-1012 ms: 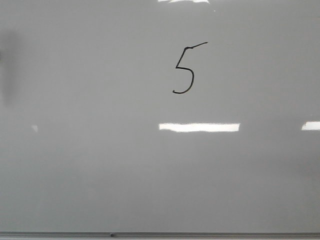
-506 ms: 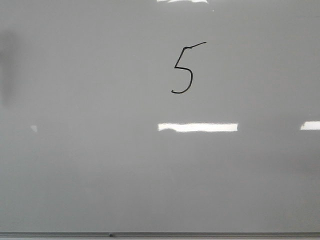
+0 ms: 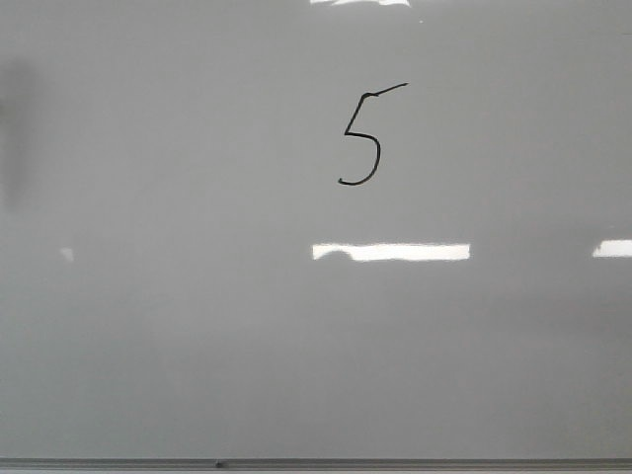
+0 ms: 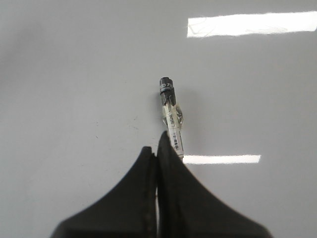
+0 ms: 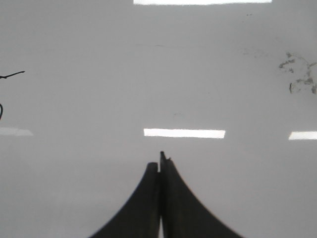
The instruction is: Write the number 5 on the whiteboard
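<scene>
The whiteboard [image 3: 178, 336] fills the front view, pale grey and glossy. A thin black number 5 [image 3: 361, 134] is drawn on it, upper middle, with a slanted top stroke and a hooked belly. No gripper shows in the front view. In the left wrist view my left gripper [image 4: 157, 148] is shut and empty, and a marker [image 4: 171, 115] sits on the whiteboard past the fingertips, its black end up. In the right wrist view my right gripper [image 5: 159, 161] is shut and empty over the board [image 5: 99, 99]. The tip of the 5's top stroke [image 5: 12, 75] shows at that view's edge.
A thin grey metal edge strip [image 3: 395, 462] runs along the board's bottom. Bright rectangular light reflections [image 3: 391, 252] lie on the board below the 5. Faint grey smudges [image 5: 299, 74] mark the board in the right wrist view. A dim dark shadow [image 3: 18, 128] sits at the left edge.
The 5 and the reflections have slid a few pixels to the left in the front view. Nothing else has visibly changed.
</scene>
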